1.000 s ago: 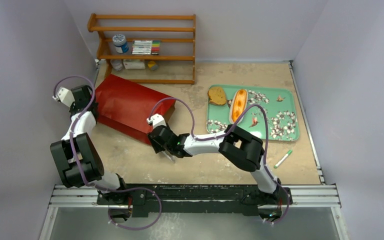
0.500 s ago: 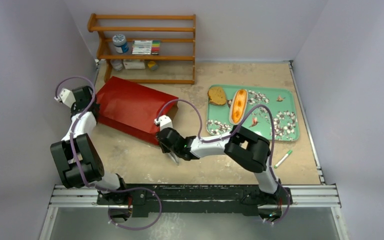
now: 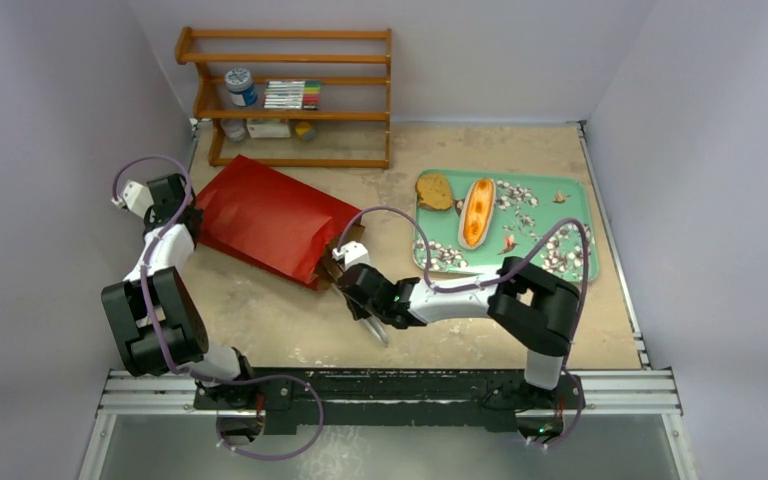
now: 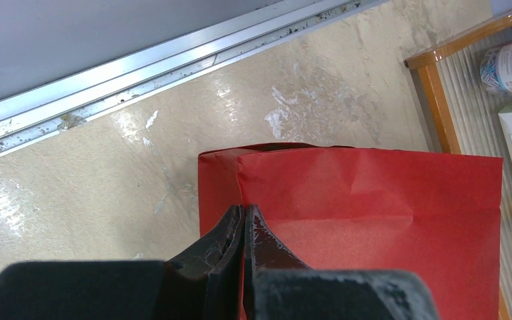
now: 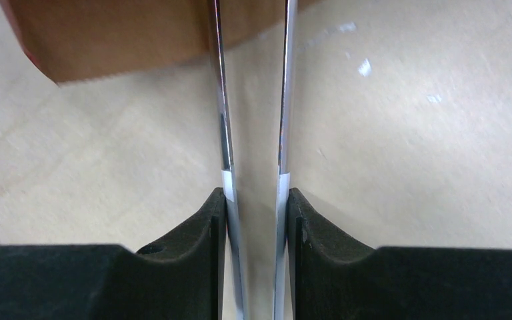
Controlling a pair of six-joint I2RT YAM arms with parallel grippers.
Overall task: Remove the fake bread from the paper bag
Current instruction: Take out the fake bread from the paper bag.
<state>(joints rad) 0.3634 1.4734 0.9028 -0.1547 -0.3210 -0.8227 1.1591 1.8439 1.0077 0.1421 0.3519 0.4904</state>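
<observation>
Tongs point(image 5: 221, 133) clamped in the right pincer point(image 5: 257, 200) nose into the red paper bag point(image 3: 265, 215) lying at ten o'clock, left pincer point(image 4: 243, 230) pinching its closed end; bun point(image 3: 476, 211) and slice point(image 3: 434, 190) already at two o'clock, so probably draw the tongs back out next.

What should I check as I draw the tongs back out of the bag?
1. Left gripper pinching the closed end of the paper bag: ok.
2. Right gripper clamped on the tongs: ok.
3. Tongs arms squeezed: ok.
4. Tongs pointed at the bag's mouth: ok.
5. Bread left inside the bag: cannot tell.
6. Free room on the tray beside the slice and bun: ok.
</observation>
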